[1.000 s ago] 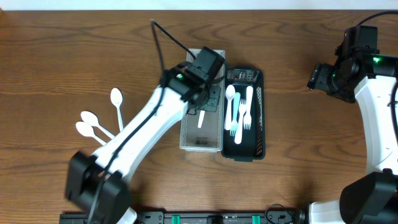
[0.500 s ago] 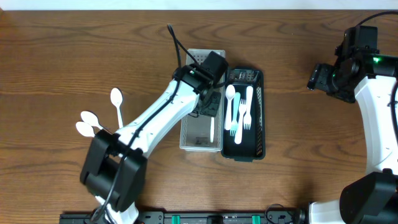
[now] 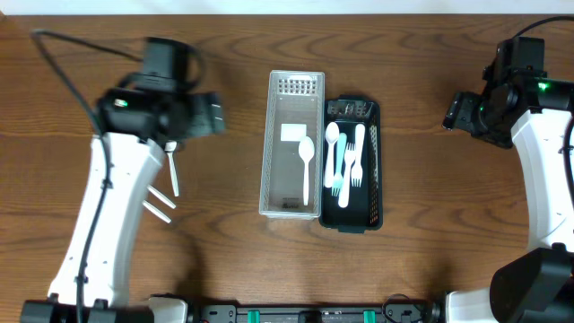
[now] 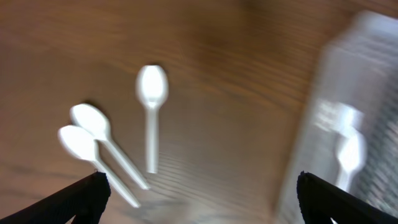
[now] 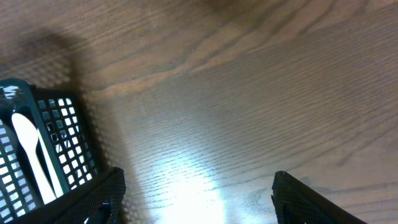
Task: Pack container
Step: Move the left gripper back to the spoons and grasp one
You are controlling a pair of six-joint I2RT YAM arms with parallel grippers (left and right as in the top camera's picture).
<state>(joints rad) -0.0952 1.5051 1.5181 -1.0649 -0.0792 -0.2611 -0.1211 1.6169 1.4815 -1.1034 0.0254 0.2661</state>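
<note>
- Overhead: the clear rectangular plastic container [image 3: 285, 193] sits mid-table, touching the black mesh plastic tray [image 3: 377, 161] of white cutlery on its right. One white plastic spoon [image 3: 306, 161] lies inside the container.
- Overhead: your left gripper [image 3: 212, 115] hangs well apart from the container, jaws spread and empty, near the three loose white spoons [image 3: 173, 179]. The left arm covers their bowls, so an approach planned from this view alone may land off a handle.
- Overhead: the right gripper [image 3: 459, 112] stands at the far right, well apart from both bins and no hazard where it is.
- Left wrist: this view is blurred, so you cannot judge fine alignment from it.
- Left wrist: two of the loose spoons lie just beside each other. Closing there risks lifting both or flicking the neighbour away. The third lies apart and is the safer pick.
- Left wrist: the thin, flat handles rest on bare wood, so the fingertips may skid over one instead of getting under it.
- Right wrist: the jaws stand spread with nothing between them, and only a corner of the tray shows.
- Right wrist: bring this arm in carelessly and it could shove the light tray, and through it the container.
</note>
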